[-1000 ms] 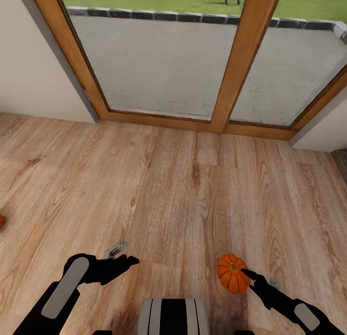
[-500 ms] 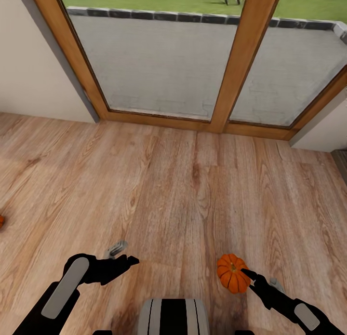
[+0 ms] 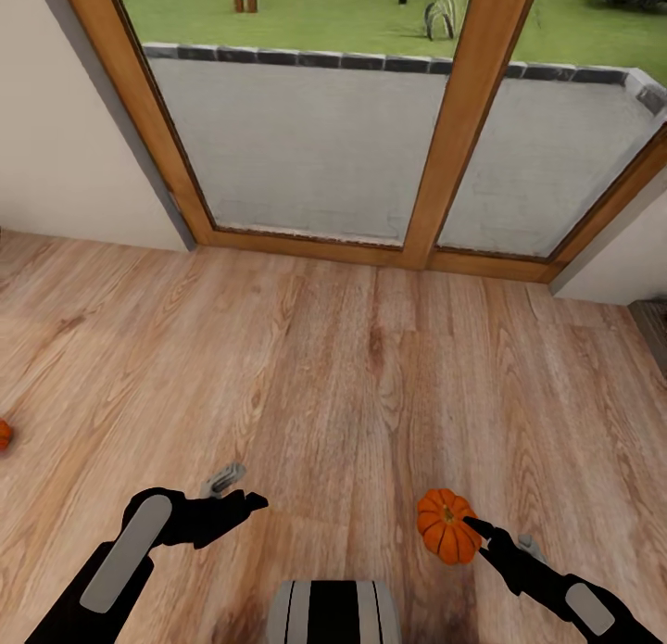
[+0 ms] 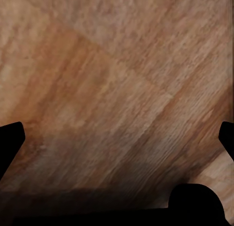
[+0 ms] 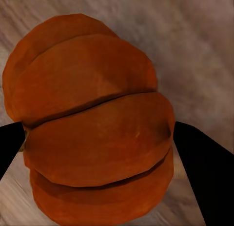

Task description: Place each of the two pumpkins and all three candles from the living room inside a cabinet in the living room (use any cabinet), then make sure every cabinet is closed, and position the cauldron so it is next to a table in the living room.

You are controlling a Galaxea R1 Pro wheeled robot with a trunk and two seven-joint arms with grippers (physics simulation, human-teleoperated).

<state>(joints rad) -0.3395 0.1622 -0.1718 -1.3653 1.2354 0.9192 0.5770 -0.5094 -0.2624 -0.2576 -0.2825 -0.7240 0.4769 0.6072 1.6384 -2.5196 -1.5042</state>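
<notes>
Pumpkin sits clamped between the right gripper fingers above wooden floor; a firm, steady squeeze should prevent slipping; left gripper hangs spread, empty.

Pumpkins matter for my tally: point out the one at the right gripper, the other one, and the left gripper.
Held pumpkin [image 3: 445,525]: head view, ribbed orange side.
Second pumpkin [image 3: 4,435]: head view, sliver showing at picture's left edge.
Left gripper [image 3: 243,493]: head view, between its fingertips.
</notes>
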